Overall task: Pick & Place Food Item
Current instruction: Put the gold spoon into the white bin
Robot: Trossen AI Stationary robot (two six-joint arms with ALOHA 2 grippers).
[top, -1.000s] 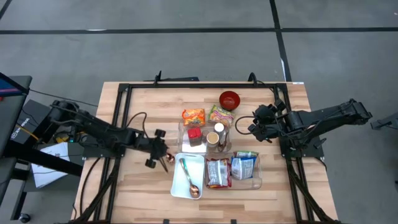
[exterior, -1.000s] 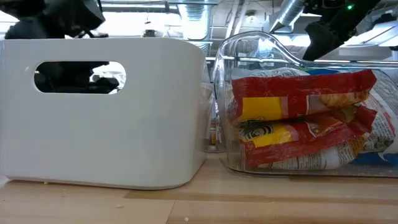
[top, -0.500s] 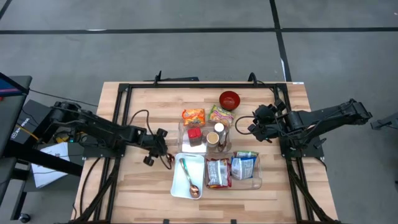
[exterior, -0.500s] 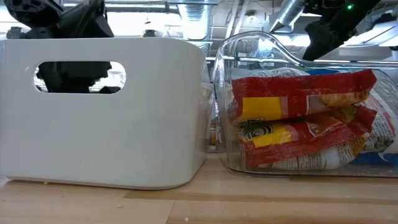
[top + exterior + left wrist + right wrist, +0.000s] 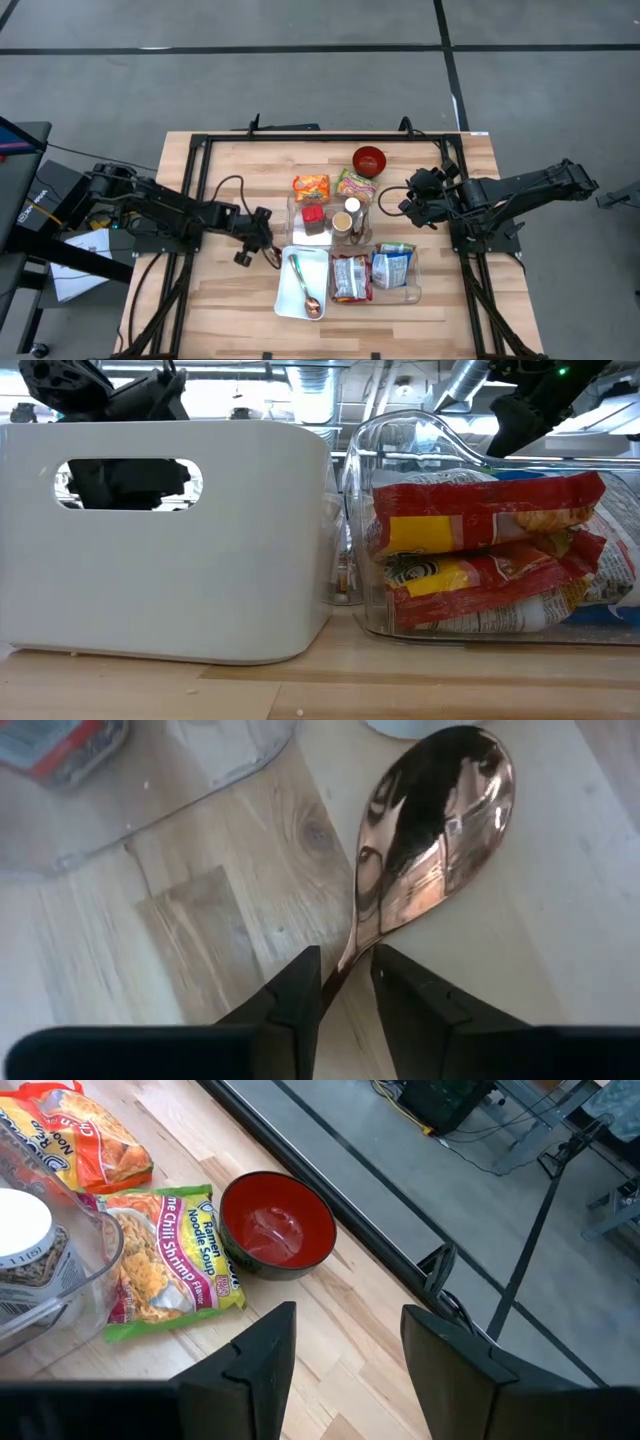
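A copper spoon (image 5: 430, 820) lies low over the wood beside the white bin (image 5: 300, 262), bowl pointing away from my left gripper (image 5: 345, 960), which is closing on its handle. In the high view the spoon (image 5: 274, 258) shows just left of the bin. My right gripper (image 5: 345, 1320) hangs open and still at the table's right, to the right of a red bowl (image 5: 277, 1226) and a ramen packet (image 5: 165, 1255), touching nothing. A second spoon (image 5: 305, 288) lies inside the white bin. My left gripper has the spoon's thin handle (image 5: 345, 952), just behind the bowl, between its two fingers. The fingers slant down from the table's left side and run along the handle. The bowl faces up; whether it rests on the wood I cannot tell.
A clear bin (image 5: 378, 275) of snack packets stands right of the white bin. Behind them a clear container (image 5: 330, 222) holds a red cup and jars. Two ramen packets (image 5: 311, 186) and the red bowl (image 5: 369, 159) lie farther back. A black frame (image 5: 200, 150) rims the table.
My left gripper has sunk toward the table and shifted a little toward the white bin. My right arm has kept still.
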